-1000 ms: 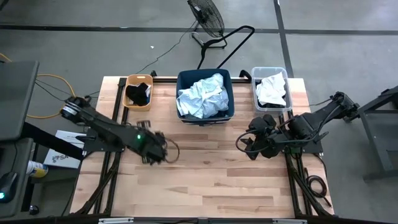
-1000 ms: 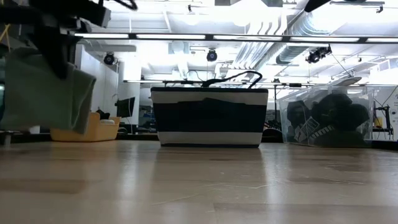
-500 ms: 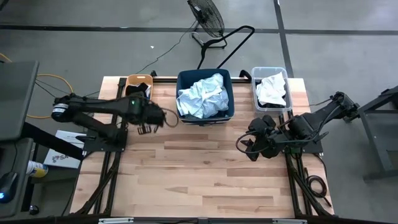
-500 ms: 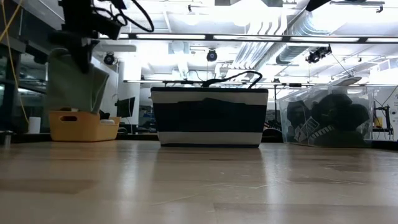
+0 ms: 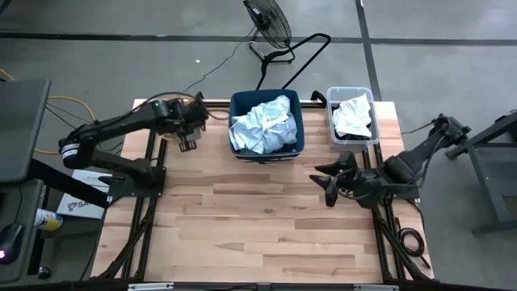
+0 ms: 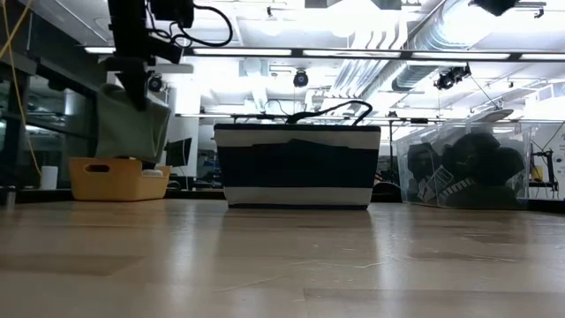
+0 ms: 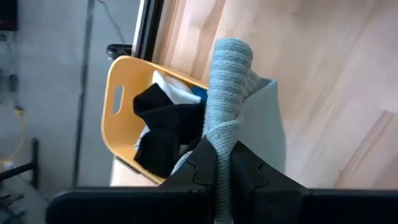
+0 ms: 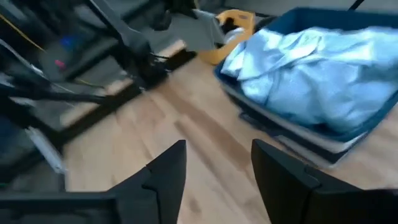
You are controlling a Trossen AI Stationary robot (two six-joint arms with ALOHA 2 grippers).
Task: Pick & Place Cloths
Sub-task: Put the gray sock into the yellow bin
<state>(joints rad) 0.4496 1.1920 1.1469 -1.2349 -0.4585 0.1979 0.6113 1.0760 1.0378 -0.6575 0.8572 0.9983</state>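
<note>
My left gripper is shut on a grey-green cloth, which hangs over the orange bin at the table's far left. The left wrist view shows that bin with a black cloth inside. A navy bin in the far middle holds a pale blue cloth. A clear bin at the far right holds a white cloth. My right gripper hovers open near the table's right edge, nothing between its fingers. My left gripper pinches the grey-green cloth between its two fingers at a bunched fold below its ribbed band. The fingers come from above, slanting down. The cloth hangs slack below them, lifted clear, its lower edge just above the orange bin's rim.
The three bins stand in a row along the far edge. A black fan stands on the floor behind the table. The bare wood tabletop stretches from the bins to the near edge.
My left gripper has swung from the table's left middle toward the far edge and risen a little, carrying the hanging grey-green cloth until it is over the orange bin. My right gripper has turned at the wrist while staying near the right edge.
</note>
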